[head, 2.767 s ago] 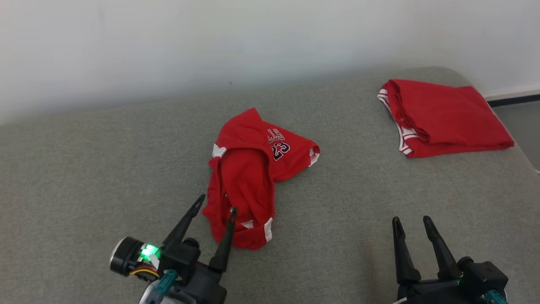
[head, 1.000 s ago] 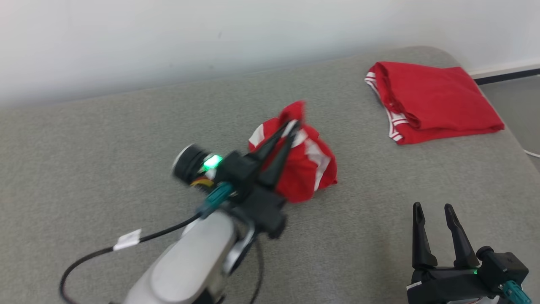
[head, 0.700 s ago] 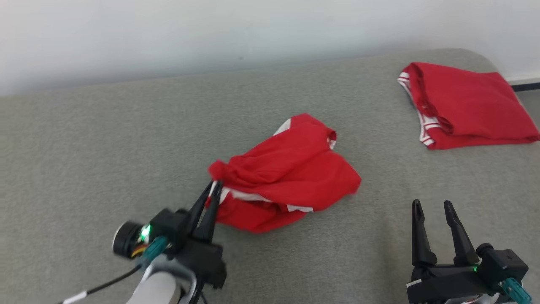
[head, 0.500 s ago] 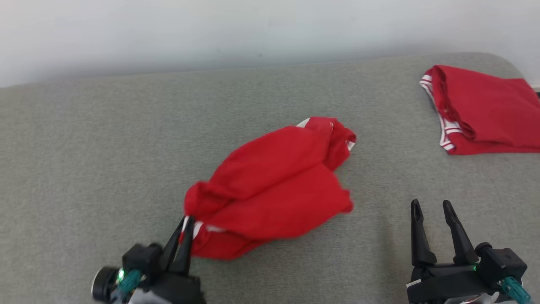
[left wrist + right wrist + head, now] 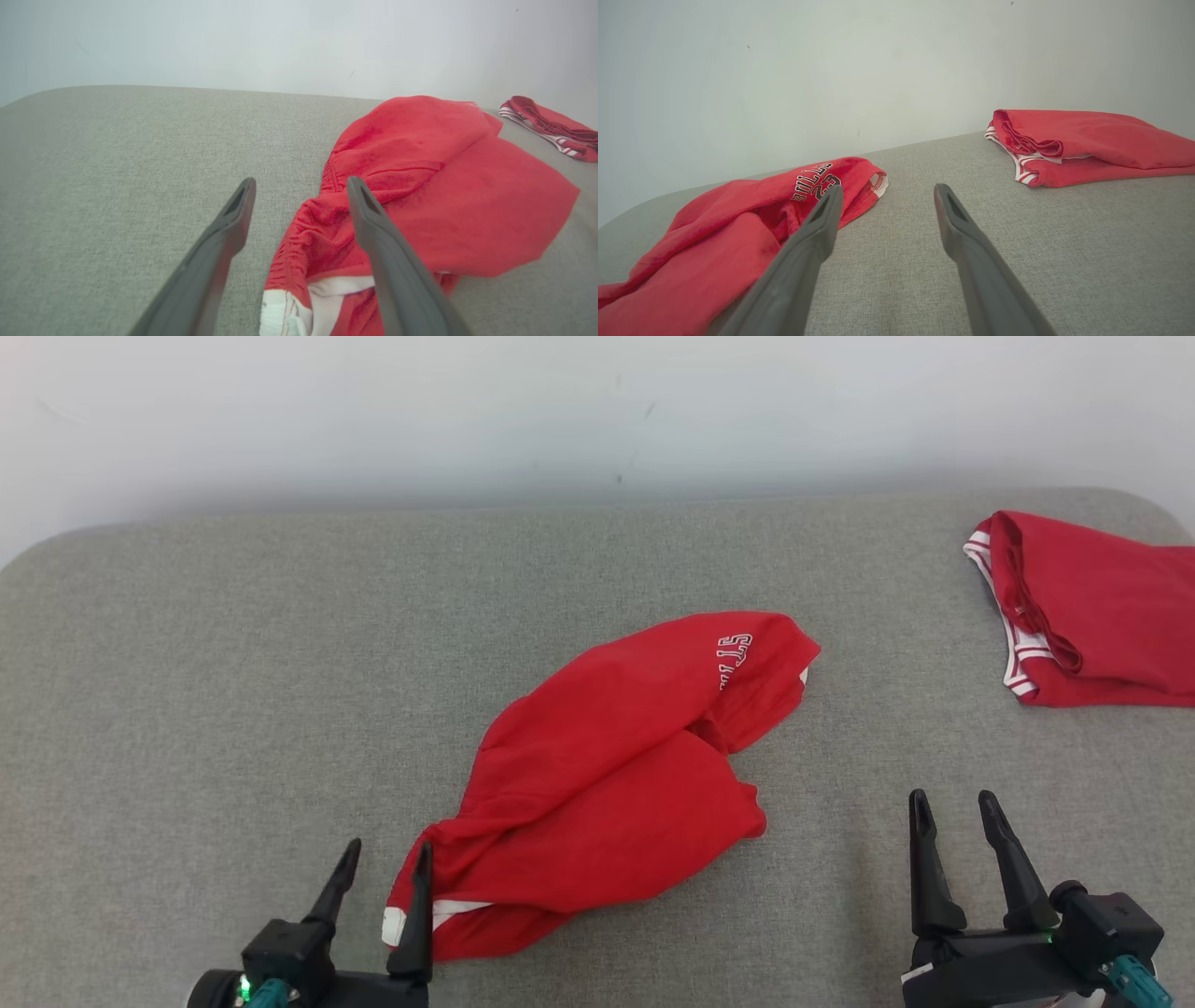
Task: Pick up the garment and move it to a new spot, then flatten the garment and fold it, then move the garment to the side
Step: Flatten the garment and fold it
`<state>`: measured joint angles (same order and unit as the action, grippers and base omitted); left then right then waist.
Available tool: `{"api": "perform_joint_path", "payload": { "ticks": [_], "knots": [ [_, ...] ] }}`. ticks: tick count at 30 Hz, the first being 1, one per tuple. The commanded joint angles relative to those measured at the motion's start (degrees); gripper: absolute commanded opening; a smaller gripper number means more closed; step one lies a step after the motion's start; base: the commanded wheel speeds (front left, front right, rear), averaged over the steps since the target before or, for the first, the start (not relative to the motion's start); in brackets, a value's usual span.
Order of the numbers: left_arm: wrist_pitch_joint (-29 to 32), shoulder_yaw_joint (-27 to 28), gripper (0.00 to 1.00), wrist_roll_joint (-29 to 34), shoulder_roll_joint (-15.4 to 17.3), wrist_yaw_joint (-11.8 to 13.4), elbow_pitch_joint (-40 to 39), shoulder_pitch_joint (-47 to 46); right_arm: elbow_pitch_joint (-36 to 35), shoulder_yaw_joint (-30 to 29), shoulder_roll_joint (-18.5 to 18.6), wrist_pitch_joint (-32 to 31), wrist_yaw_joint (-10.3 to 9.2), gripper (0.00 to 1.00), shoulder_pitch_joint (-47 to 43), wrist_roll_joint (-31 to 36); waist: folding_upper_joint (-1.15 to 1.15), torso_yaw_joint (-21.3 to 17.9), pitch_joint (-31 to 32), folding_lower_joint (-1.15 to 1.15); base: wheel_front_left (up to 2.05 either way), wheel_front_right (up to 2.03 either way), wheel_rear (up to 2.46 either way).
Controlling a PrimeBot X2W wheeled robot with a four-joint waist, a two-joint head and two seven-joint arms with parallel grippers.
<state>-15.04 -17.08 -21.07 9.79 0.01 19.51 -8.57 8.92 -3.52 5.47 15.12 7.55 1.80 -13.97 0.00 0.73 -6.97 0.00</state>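
**A:** Where is the garment?

**B:** The red Bulls jersey [image 5: 616, 775] lies crumpled in a diagonal heap in the middle of the grey upholstered surface [image 5: 187, 709]. It is well apart from the folded red garment [image 5: 1092, 616] at the far right.

**A:** Is anything gripping it?

**B:** No. The left gripper [image 5: 388, 847] has its jaws spread wide. The white-trimmed hem [image 5: 395, 926] lies just beside its inner finger, not pinched. The right gripper [image 5: 952, 796] is also spread, over bare surface near the jersey and clear of the cloth.

**A:** Which step is this, then?

**B:** I'd say the move to a new spot looks finished and flattening comes next.

**A:** What does that call for?

**B:** Probably each gripper pinching one edge of the hem and drawing outward. The layers overlap, so catching a single layer is the tricky part.
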Motion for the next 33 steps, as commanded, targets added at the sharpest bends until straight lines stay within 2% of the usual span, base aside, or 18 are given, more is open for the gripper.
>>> {"api": "perform_joint_path", "payload": {
  "ticks": [1, 6, 11, 16, 20, 24, 33],
  "knots": [
    [-0.18, 1.20, 1.00, 0.93, -0.27, 0.10, -1.33, 0.93, 0.09, 0.20, -0.11, 0.00, -0.16, 1.00, -0.62, -0.22, 0.00, 0.12, 0.63, 0.00, 0.00, 0.00, 0.00],
    [-0.17, 5.34, 1.00, 3.59, -0.41, 0.02, -5.72, 2.67, 0.43, 0.19, -0.36, 0.00, -0.16, 1.00, -1.39, -0.42, 0.00, 0.13, 2.06, 0.00, 0.00, 0.00, 0.00],
    [-0.17, 11.22, 1.00, 7.18, -1.02, 1.37, -12.13, 5.74, 1.24, 0.08, -0.24, 0.00, -0.16, 1.00, -2.96, -0.66, 0.00, 0.74, 4.28, 0.00, 0.00, 0.00, 0.00],
    [-0.17, 13.73, 1.00, 10.16, -0.55, 2.05, -14.87, 8.48, 2.16, 0.70, 0.08, 0.00, -0.16, 1.00, -3.76, -0.72, 0.00, 1.72, 5.47, 0.00, 0.00, 0.00, 0.00],
    [-0.17, 14.27, 1.00, 14.01, 0.46, 2.83, -15.40, 11.15, 3.40, 1.31, 0.27, 0.00, -0.16, 1.00, -4.15, -1.22, 0.00, 2.95, 6.32, 0.00, 0.00, 0.00, 0.00],
    [-0.17, 15.14, 1.00, 14.67, 0.17, 3.25, -15.95, 13.07, 5.22, 2.47, 0.69, -0.16, -0.16, 1.00, -3.03, -1.86, 0.00, 4.04, 6.50, 0.00, 0.00, 0.00, 0.00],
    [-0.17, 15.47, 1.00, 15.04, -1.53, 2.10, -16.00, 11.97, 11.95, 7.25, 2.78, -0.57, -0.16, 1.00, 4.87, -2.42, 0.00, 6.42, 5.08, 0.00, 0.00, 0.00, 0.00]
  ]
}}
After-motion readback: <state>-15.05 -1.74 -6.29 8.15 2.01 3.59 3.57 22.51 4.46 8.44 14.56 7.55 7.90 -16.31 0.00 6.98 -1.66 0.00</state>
